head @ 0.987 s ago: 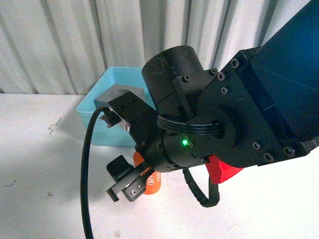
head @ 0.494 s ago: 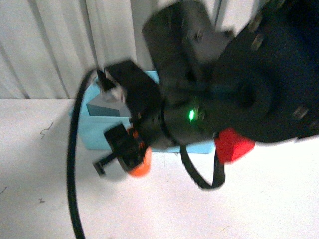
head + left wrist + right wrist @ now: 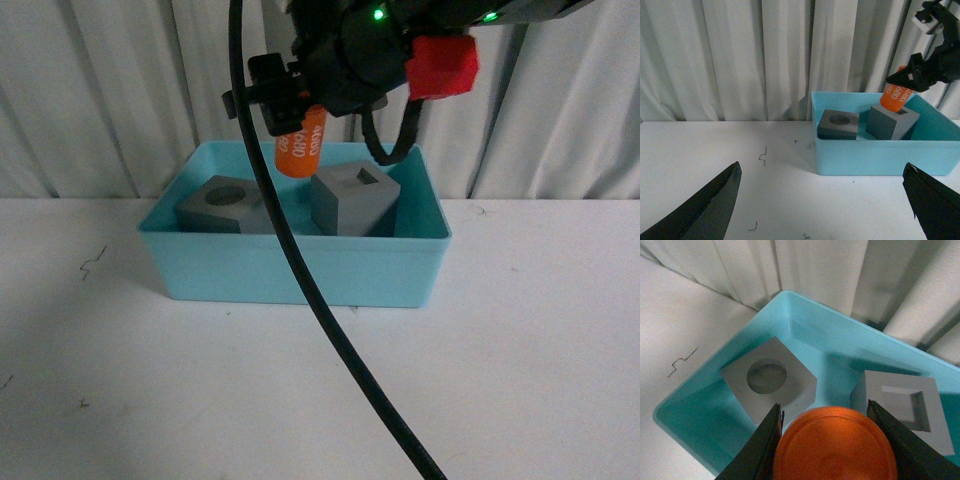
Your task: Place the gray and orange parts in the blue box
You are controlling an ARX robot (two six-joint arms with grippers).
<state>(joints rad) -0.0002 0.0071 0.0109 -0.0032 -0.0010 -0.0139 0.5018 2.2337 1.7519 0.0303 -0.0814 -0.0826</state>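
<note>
The orange cylinder (image 3: 301, 143) hangs above the blue box (image 3: 300, 268), tilted, with its white lettering facing the front camera, held between the jaws of the right gripper (image 3: 290, 112). The right arm reaches in high from the upper part of the front view, its black wrist over the box's back wall, a red block (image 3: 441, 66) riding on it and a black cable (image 3: 300, 280) drooping down across the box toward the camera.

Inside the box rest the two gray parts: the cube with a round recess (image 3: 222, 205) on the left and the cube with a square recess (image 3: 354, 199) on the right, close together.

The right wrist view looks slantwise down past the cylinder's round end (image 3: 835, 445), jaws pressed on both its sides, showing both cubes (image 3: 767, 380) (image 3: 902, 407) below on the box floor. The left wrist view shows what the others do not: the left gripper (image 3: 822, 200) high over the white tabletop (image 3: 740, 175), jaws spread wide apart and holding nothing, well short of the box.
</note>
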